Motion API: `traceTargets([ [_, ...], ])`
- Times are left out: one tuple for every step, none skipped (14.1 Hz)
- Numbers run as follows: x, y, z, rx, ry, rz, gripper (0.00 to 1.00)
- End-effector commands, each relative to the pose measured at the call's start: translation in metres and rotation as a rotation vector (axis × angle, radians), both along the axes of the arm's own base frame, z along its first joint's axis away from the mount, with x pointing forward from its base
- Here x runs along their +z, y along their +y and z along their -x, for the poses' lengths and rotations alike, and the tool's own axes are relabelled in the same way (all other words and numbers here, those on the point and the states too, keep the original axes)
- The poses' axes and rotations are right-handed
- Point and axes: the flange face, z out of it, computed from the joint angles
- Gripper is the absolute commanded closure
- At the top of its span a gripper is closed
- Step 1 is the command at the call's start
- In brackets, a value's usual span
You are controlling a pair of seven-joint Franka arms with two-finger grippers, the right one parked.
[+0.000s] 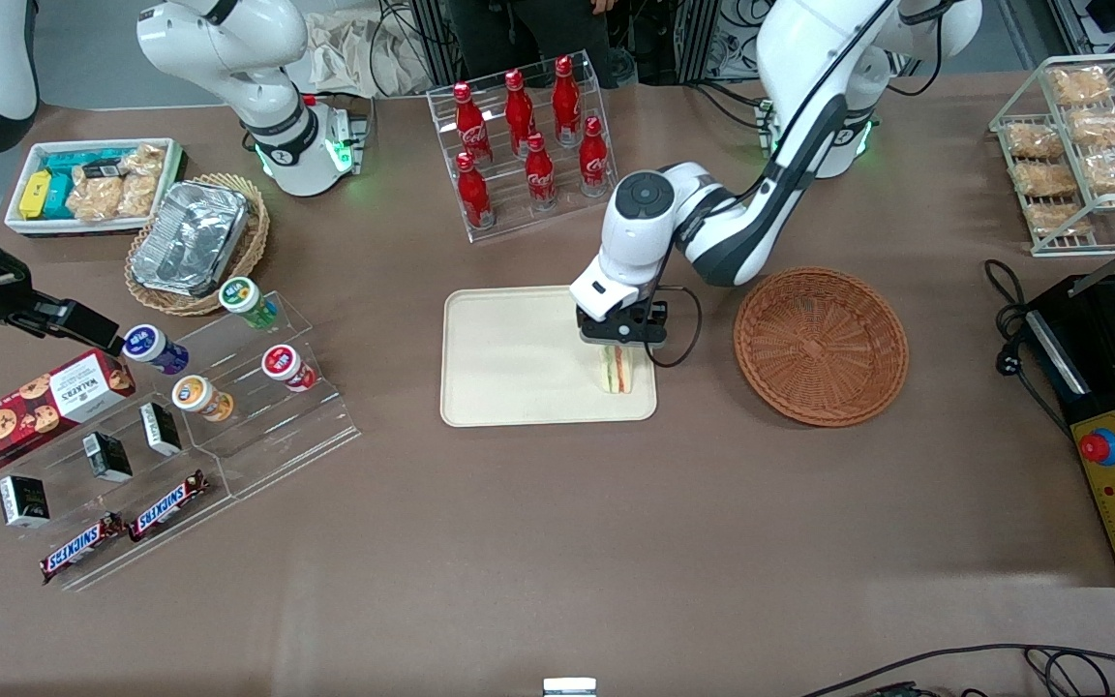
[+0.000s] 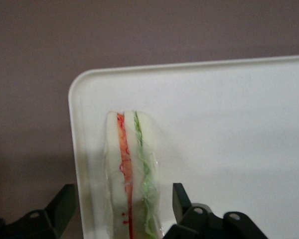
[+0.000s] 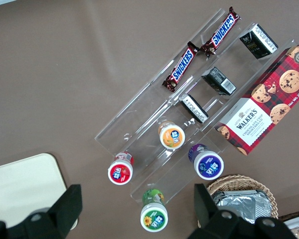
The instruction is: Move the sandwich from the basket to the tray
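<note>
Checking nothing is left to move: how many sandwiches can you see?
1. The sandwich stands on edge on the tray, near the corner closest to the basket, which shows none. The tool is open directly above it.

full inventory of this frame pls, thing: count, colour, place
sandwich: 1, pale with red and green filling, standing on the tray's corner nearest the basket
tray: 1, cream, table middle
basket: 1, reddish-brown, beside tray, toward working arm's end
cola bottles: 6, red, clear rack
foil container: 1, silver, in tan basket
Snickers bars: 2, brown, acrylic stand
cookie box: 1, red, parked arm's end
gripper: 1, black, fingers open either side of sandwich
</note>
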Motion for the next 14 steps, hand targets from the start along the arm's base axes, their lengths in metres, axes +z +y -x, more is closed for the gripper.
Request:
traceTargets([
  [0.097,0.036,-0.009,0.076,-0.064,-0.075,0.0],
  [0.121,0.052,-0.017,0.106,-0.071,-0.105,0.0],
  [0.146,0.062,-0.022,0.128,-0.087,-0.117,0.0],
  [0.162,0.078,-0.029,0.138,-0.089,-0.135,0.0],
  [0.177,0.106,-0.039,0.136,-0.086,-0.156,0.0],
  [0.19,0.127,-0.046,0.123,-0.083,-0.161,0.0],
  [0.204,0.144,-0.051,0.122,-0.07,-0.137,0.0],
  [0.215,0.162,-0.056,0.116,-0.065,-0.124,0.0],
  [0.222,0.181,-0.06,0.103,-0.057,-0.131,0.0],
  [0.227,0.197,-0.062,0.101,-0.04,-0.149,0.0],
  [0.235,0.209,-0.059,0.1,-0.03,-0.165,0.0],
  [0.236,0.224,-0.06,0.097,-0.013,-0.18,0.0],
  [0.241,0.235,-0.059,0.077,-0.009,-0.192,0.0],
  [0.247,0.261,-0.064,0.084,-0.004,-0.192,0.0],
])
